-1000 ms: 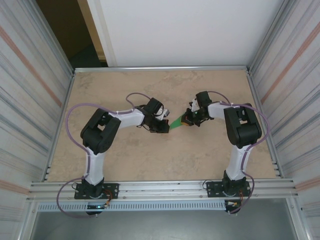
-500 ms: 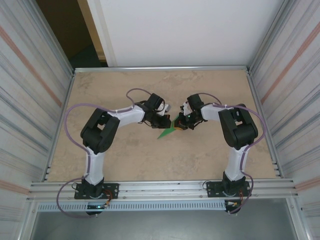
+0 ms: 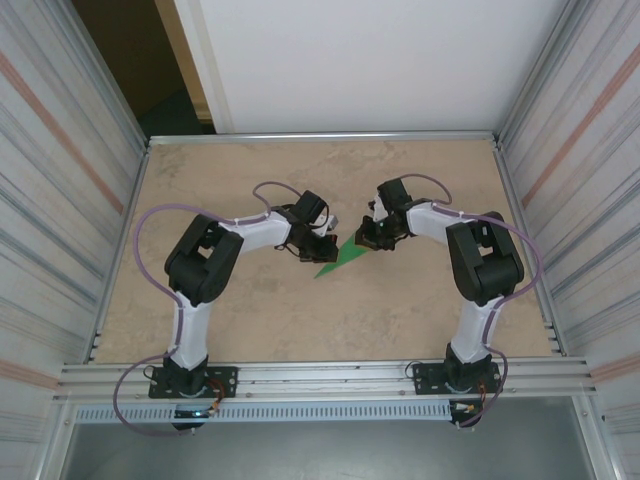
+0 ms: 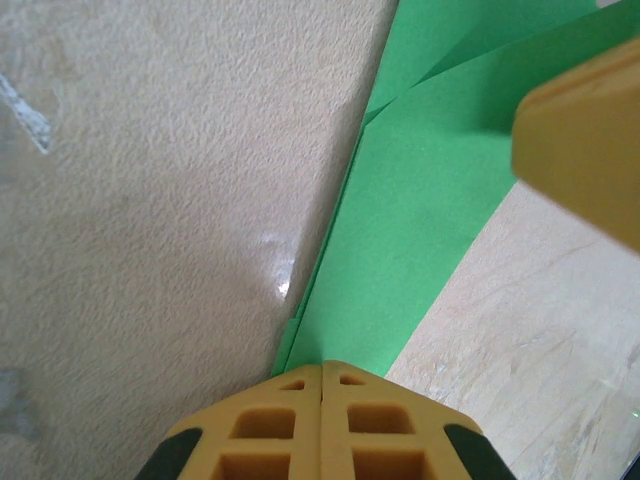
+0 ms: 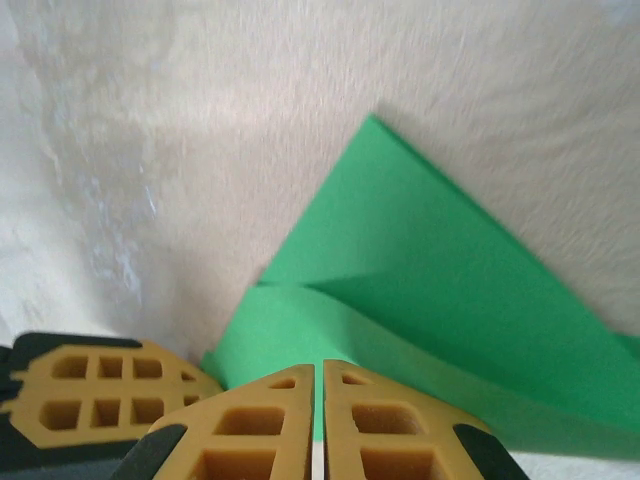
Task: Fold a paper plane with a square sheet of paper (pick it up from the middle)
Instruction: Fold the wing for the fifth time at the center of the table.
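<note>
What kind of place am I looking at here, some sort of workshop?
Probably a robot test booth in a lab or workshop: a left arm and a right arm bolted to a metal rail, a tabletop boxed in by ribbed panels, and a folded green paper between them.

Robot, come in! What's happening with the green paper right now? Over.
Left gripper jaws shut on the partly folded bright green paper sheet. Right gripper jaws slightly parted just over the same sheet. Nothing in the way. Over.
</note>
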Robot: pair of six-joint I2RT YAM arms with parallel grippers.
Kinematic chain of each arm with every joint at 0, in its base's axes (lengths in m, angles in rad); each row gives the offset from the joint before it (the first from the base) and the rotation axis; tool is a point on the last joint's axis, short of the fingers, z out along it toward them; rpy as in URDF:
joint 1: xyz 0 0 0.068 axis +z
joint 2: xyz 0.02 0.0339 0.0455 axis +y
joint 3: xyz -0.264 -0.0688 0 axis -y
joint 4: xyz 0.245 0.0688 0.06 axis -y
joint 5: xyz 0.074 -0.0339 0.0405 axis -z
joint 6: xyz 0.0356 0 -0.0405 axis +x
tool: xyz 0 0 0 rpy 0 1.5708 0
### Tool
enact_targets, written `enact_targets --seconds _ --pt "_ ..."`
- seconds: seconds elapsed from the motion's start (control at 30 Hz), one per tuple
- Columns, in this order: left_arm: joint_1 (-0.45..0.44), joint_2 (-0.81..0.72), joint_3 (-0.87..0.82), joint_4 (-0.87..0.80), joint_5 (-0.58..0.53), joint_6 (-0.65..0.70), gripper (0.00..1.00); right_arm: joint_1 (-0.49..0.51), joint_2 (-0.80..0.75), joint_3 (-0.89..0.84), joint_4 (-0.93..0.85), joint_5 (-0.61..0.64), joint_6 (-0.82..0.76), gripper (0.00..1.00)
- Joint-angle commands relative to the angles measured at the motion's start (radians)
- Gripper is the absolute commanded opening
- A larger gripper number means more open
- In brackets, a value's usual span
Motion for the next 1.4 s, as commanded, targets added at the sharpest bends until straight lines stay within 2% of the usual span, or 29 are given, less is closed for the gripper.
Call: enact_targets --seconds 0.0,0.23,0.67,0.93,1.0,1.17,1.27,1.37 --pt "0.002 0.036 -0.012 -0.104 -0.037 -0.007 0.0 0.001 -0.005 0.034 -0.063 0.081 0.034 0.1" --pt "0.002 0.038 -0.017 -0.109 -0.039 -0.018 0.0 -0.018 -0.012 0.015 -0.066 0.125 0.055 0.09" --pt "0.001 0.038 -0.05 -0.122 -0.055 -0.047 0.0 -0.115 -0.005 -0.16 0.138 -0.008 0.032 0.06" --pt "0.001 0.069 -0.069 -0.117 -0.055 -0.049 0.0 -0.181 -0.089 -0.172 0.209 -0.066 -0.003 0.06" --pt "0.002 0.071 -0.062 -0.115 -0.049 -0.05 0.0 -0.15 -0.134 -0.18 0.253 -0.085 -0.001 0.07" --pt "0.001 0.076 -0.04 -0.118 -0.046 -0.045 0.0 0.001 -0.239 -0.206 0.27 0.076 0.023 0.05" --pt "0.001 0.083 -0.034 -0.118 -0.038 -0.045 0.0 0.066 -0.223 -0.217 0.293 0.122 0.079 0.05" --pt "0.002 0.085 -0.034 -0.114 -0.035 -0.05 0.0 0.086 -0.19 -0.243 0.325 0.14 0.133 0.04"
